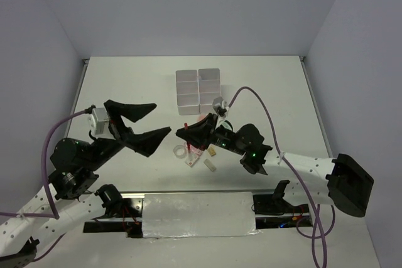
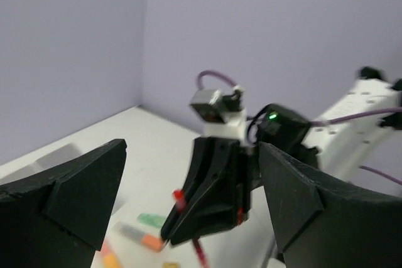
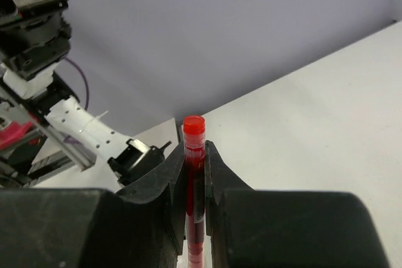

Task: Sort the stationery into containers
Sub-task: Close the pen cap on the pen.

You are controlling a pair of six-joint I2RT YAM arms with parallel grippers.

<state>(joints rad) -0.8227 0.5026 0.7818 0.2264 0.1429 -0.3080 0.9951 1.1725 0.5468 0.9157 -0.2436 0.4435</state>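
Right gripper (image 3: 195,158) pinches a red pen (image 3: 193,131) upright above the loose stationery (image 1: 196,155). Carry it steadily over the containers (image 1: 198,86) and lower it before letting go. Left gripper (image 1: 162,118) hangs spread, empty.

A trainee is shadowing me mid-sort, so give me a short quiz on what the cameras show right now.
1. True or false: the left gripper stands open and empty.
2. Which gripper clamps the red pen? A: the left. B: the right gripper.
3. Fill in: the containers sit on the ____ half of the table (near/far).
Key: 1 true; 2 B; 3 far.
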